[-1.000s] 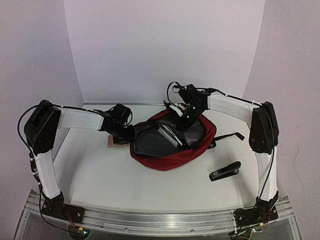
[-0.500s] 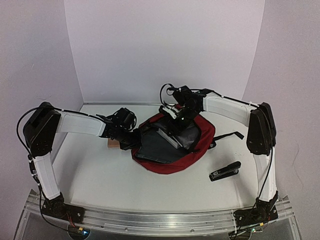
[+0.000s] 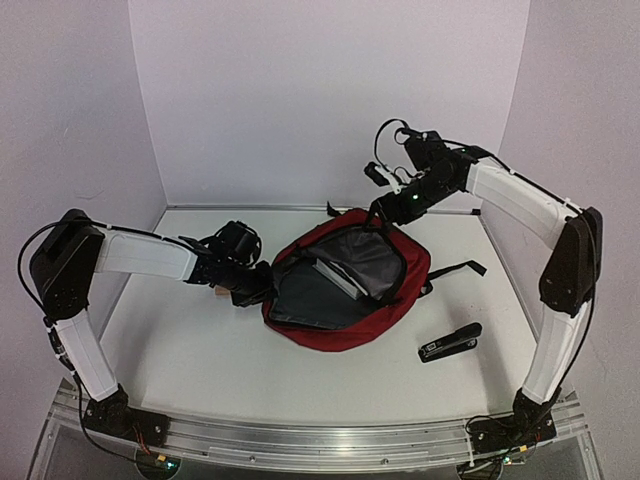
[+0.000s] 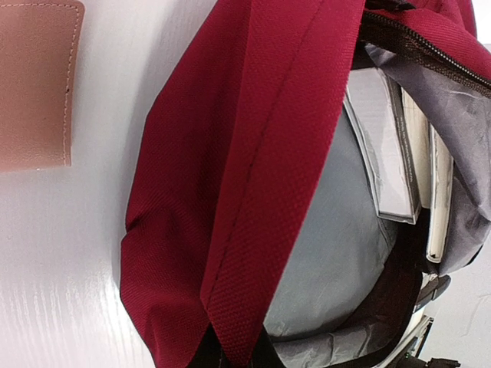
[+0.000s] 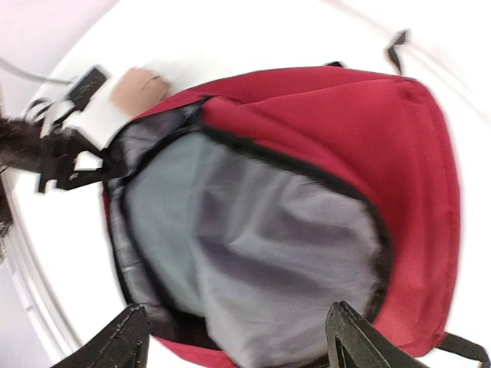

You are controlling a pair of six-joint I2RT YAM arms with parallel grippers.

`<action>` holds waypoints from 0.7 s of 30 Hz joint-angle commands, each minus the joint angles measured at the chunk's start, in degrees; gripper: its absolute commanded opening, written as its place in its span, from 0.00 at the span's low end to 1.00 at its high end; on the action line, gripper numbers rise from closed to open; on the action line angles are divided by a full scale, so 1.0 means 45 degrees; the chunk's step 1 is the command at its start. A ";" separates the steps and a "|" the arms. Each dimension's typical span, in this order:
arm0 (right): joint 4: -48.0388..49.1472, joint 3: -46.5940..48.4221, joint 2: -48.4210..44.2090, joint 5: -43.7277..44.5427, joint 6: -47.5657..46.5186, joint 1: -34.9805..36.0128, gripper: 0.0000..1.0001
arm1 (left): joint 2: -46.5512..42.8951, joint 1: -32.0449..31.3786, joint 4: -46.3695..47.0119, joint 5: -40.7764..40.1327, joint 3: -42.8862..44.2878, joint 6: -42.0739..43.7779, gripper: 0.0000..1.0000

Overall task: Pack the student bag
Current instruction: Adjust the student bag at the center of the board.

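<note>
Moved: our right gripper has risen off the bag since half a second ago and now hangs above its far rim; the bag mouth, which the arm covered then, now lies open to us.
Bag: it lies on its back at the middle of the table, a little toward the far edge, with its mouth facing up and toward the left edge and its grey lining showing.
Inside: we see books standing along the inner wall on the side toward the far edge; they are pale and thin, and we cannot tell how many there are.
Left gripper: it is at the bag's left rim, with its fingers closed narrow on a fold of the red fabric, which runs down between them in the left wrist view.
Right gripper: it is clear of the bag and holds nothing; its fingers are spread wide, one at each lower corner of the right wrist view.
Strap: it is black and trails from the bag's right side toward the right edge.
Wallet: it is tan and lies flat on the table just left of the bag, apart from it.
Stapler: it is black and lies closed, near the right edge and toward the near side, apart from the bag.
</note>
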 commanded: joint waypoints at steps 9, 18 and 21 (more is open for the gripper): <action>-0.0513 -0.0570 0.2001 0.1340 -0.0142 -0.1681 0.68 | -0.0793 -0.0027 0.0380 0.0120 -0.0082 -0.0063 0.05; -0.0695 -0.1145 0.2042 -0.1005 0.0596 -0.1675 0.31 | -0.0473 -0.0031 0.0715 0.0436 -0.0092 -0.0151 0.05; -0.0781 -0.1059 0.1835 -0.1677 0.0903 -0.1665 0.07 | -0.0453 -0.0031 0.0782 0.0493 -0.0118 -0.0165 0.05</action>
